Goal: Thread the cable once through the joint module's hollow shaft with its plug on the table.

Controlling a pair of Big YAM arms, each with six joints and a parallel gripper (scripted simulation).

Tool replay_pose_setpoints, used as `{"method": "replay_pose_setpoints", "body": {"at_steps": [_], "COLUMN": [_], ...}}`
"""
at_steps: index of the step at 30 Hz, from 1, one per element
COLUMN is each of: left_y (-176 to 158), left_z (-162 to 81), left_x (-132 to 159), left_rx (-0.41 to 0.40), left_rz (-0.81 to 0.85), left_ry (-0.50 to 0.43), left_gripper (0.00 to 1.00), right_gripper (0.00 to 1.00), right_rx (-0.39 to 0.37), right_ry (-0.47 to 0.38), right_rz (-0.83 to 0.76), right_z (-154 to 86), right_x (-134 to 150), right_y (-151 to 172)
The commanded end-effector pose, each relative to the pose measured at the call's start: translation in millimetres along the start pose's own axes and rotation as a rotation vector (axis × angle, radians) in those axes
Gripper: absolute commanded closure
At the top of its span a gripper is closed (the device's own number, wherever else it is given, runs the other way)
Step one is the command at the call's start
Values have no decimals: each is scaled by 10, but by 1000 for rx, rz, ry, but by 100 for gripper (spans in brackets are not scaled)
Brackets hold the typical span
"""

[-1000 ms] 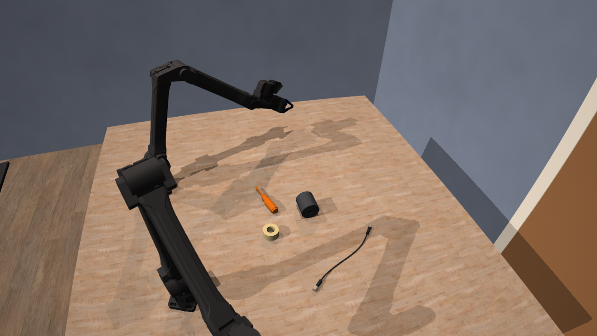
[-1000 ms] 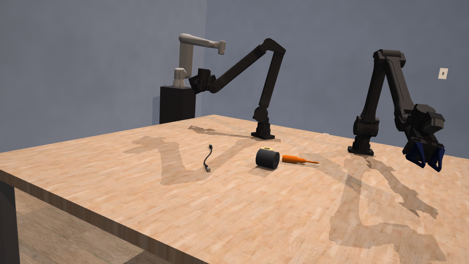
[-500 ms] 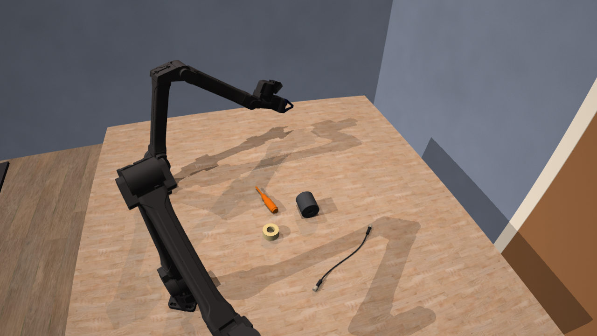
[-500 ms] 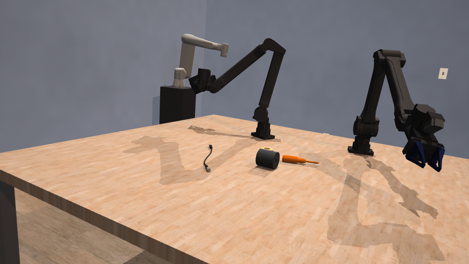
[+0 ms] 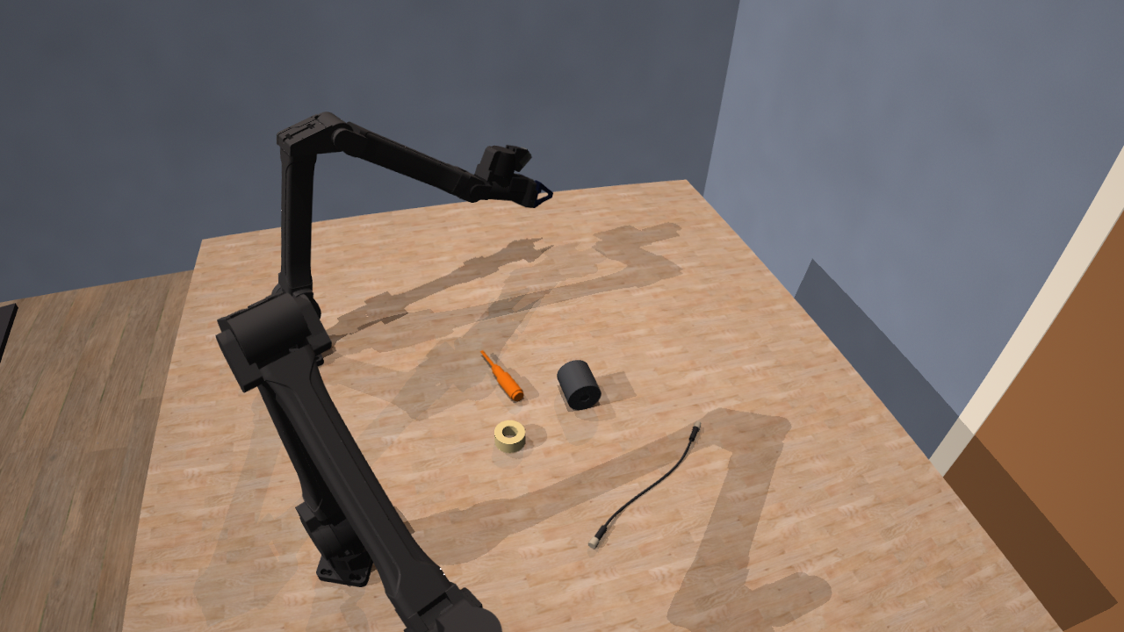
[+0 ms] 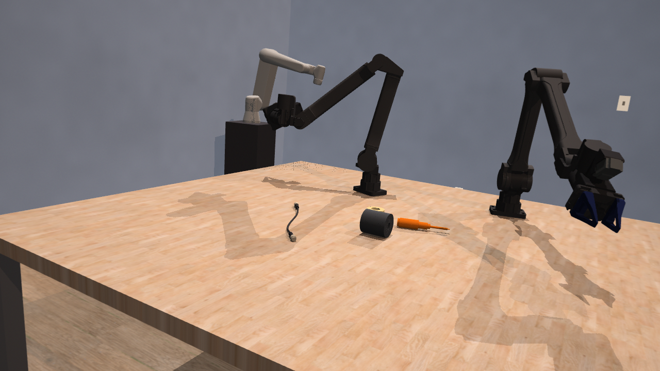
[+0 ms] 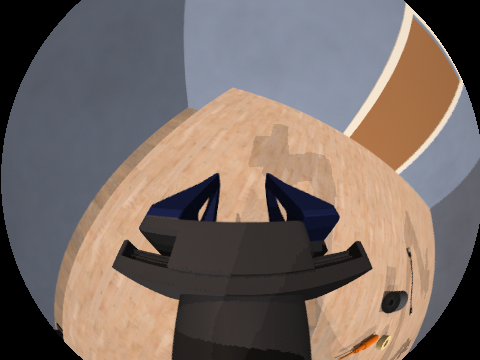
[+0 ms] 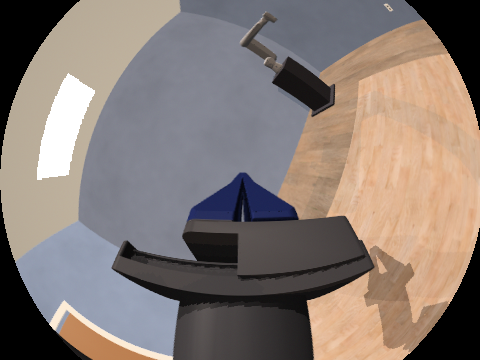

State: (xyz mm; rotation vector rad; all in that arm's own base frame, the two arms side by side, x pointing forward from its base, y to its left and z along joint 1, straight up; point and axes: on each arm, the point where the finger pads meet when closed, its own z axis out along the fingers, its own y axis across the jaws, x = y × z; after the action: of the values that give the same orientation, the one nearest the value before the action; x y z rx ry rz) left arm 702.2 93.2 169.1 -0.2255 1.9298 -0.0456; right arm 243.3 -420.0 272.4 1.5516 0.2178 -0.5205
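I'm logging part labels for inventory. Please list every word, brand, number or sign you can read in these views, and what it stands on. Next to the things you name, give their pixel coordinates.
None can be read: the joint module [image 5: 576,380] [image 6: 374,223] [image 7: 390,302], cable [image 5: 649,489] [image 6: 289,225] [image 7: 411,280] and screwdriver [image 5: 505,378] [image 6: 413,223] [image 7: 366,344] show no legible text.

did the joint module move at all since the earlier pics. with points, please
No. In the top view, the joint module [image 5: 577,381] [image 6: 374,223] [image 7: 390,302] lies in the same place beside the orange screwdriver [image 5: 507,382] [image 6: 413,224] [image 7: 367,344] as before.
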Motion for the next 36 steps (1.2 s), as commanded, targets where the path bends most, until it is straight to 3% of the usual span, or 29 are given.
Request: {"method": "replay_pose_setpoints", "body": {"at_steps": [1,5,6,9,19,22,23,24,29,36], "left_y": [-97,-121,-115,-166,-357,-373,-362,-405,-563,-707], "left_z": [-77,-96,-134,-199,-537,-550,-595,-658,-934,-1317], "left_x": [-158,-263,-151,-284,-658,-761,-679,-757,-1129,-1328], "left_rx": [8,11,8,13,29,30,28,33,48,60], "left_rz": [20,23,23,30,58,61,60,65,85,108], "left_ry": [-19,-33,-14,-32,-78,-92,-77,-90,-146,-174], "left_gripper": [54,54,54,54,54,54,54,54,54,54], "right_gripper": [100,100,100,100,100,100,100,100,100,100], "right_rx": [-45,-40,-47,-91,-230,-234,-252,-286,-416,-616], "right_ry": [25,54,67,101,281,307,331,343,453,602], "right_rz": [-4,-54,-61,-66,-223,-266,-282,-276,-370,-506], "right_z": [-25,-45,-44,-152,-567,-592,-651,-739,-1151,-1796], "right_x": [43,167,237,207,579,692,777,698,862,1072], "right_y": [401,319,367,619,1170,1108,1169,1342,1742,2186]}}
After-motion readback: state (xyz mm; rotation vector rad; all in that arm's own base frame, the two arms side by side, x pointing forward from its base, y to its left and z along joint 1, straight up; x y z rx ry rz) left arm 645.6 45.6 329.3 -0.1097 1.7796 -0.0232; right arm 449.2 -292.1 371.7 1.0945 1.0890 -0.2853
